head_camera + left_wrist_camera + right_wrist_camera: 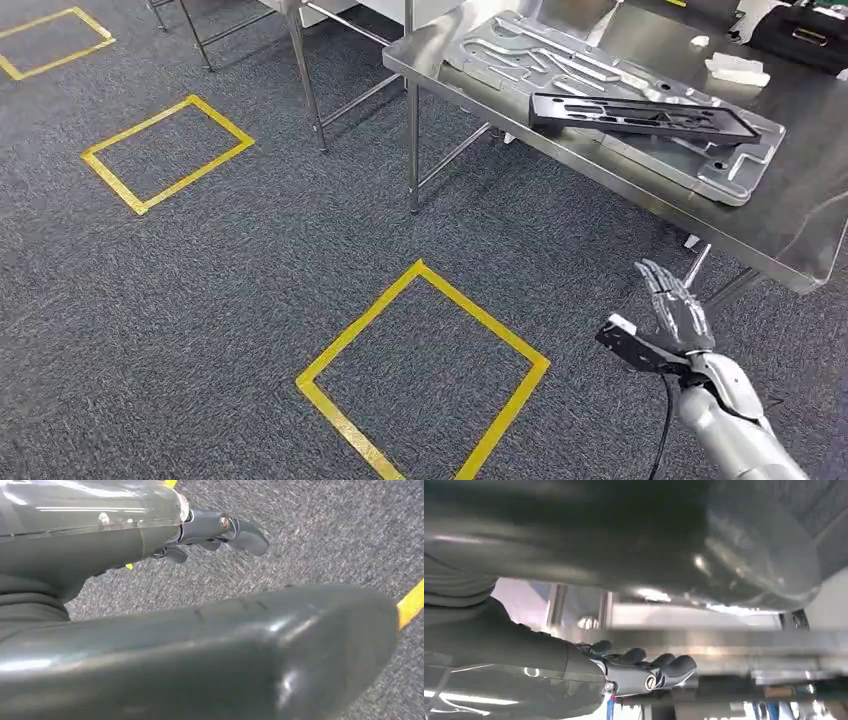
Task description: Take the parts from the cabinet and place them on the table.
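We see our left hand (220,530) over carpet, holding nothing, fingers loosely extended. Right hand (672,318) is empty, fingers spread, just below the table (820,230) edge. Parts on the table: black panel (640,115) atop silver plate (740,165), long axes running left-right, nearer the right hand.

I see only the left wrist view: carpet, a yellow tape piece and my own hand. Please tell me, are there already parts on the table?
Observer: Yes. A black part lies on a large silver part on the steel table.
Operator: Does the right hand hold something?
Observer: No, the right hand is empty, fingers apart, beside the table edge.
Operator: What is on the floor in front?
Observer: A yellow tape square on the grey carpet.
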Robot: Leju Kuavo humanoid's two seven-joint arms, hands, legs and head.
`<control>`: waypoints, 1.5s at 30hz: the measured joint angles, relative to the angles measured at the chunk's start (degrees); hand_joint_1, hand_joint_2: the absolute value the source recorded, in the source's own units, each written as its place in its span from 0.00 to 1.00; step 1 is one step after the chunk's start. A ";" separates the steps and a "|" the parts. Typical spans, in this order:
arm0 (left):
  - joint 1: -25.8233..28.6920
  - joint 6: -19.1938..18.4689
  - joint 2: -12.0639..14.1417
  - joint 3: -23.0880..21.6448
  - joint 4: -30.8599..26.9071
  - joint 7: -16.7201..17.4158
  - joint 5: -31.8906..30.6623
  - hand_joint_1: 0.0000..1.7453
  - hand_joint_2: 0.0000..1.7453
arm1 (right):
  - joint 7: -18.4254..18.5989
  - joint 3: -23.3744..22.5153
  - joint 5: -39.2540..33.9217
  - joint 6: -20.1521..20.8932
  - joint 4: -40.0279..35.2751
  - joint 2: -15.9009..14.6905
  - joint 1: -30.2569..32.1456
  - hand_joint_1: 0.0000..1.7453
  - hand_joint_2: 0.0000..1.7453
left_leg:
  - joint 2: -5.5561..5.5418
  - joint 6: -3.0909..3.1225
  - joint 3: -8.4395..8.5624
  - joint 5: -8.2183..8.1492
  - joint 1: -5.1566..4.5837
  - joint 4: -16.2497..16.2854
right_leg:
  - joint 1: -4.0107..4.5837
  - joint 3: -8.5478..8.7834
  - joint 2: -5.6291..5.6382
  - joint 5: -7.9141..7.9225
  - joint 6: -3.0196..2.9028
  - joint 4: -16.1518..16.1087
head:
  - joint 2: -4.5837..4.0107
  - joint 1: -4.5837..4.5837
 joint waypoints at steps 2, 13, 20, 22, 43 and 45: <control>0.01 0.06 0.00 0.02 0.00 0.22 0.00 0.00 0.00 | 0.04 -0.15 -0.09 -0.09 0.32 0.89 0.61 0.00 0.00 | 0.01 -0.63 -0.34 -0.36 0.36 0.95 | -0.50 5.64 -0.23 5.34 0.44 -10.77 | -0.02 0.00; -0.07 -1.64 0.13 1.13 -0.02 0.20 1.66 0.00 0.00 | -1.77 -2.07 -1.90 0.24 1.16 5.42 3.84 0.00 0.00 | -0.08 -3.86 -7.74 -10.57 0.48 19.27 | 0.41 5.72 0.37 7.04 -3.85 -14.25 | 0.00 -0.02; -0.02 -1.77 0.28 2.23 -0.02 0.98 2.23 0.00 0.00 | -1.22 -2.95 -1.84 0.31 0.87 7.82 7.39 0.00 0.00 | -1.36 -2.02 2.77 -4.27 0.23 2.08 | 1.11 5.52 1.37 7.13 -3.09 -13.95 | -0.02 -0.02; -0.01 -1.64 0.26 2.56 -0.02 1.55 2.27 0.00 0.00 | -1.38 -3.08 -1.79 0.98 0.83 8.39 8.42 0.00 0.00 | -1.23 -1.74 2.64 -4.26 -0.04 2.21 | 0.82 5.47 1.43 7.31 -2.43 -14.16 | 0.00 -0.02; 0.02 -0.11 -0.20 4.15 -0.02 3.37 1.97 0.00 0.00 | -8.46 -7.43 -12.44 12.06 1.38 17.04 13.74 0.00 0.00 | -0.11 -3.38 -4.03 -11.78 0.34 16.26 | 0.82 5.97 0.26 7.07 -4.20 -14.65 | -0.02 -0.02; 0.12 0.04 -0.20 4.15 -0.02 3.37 1.86 0.00 0.00 | -8.46 -7.80 -13.09 12.48 1.31 18.03 15.19 0.00 0.00 | -0.11 -3.71 -5.62 -12.16 0.66 20.12 | 0.81 5.97 0.45 7.07 -4.19 -14.55 | -0.02 -0.02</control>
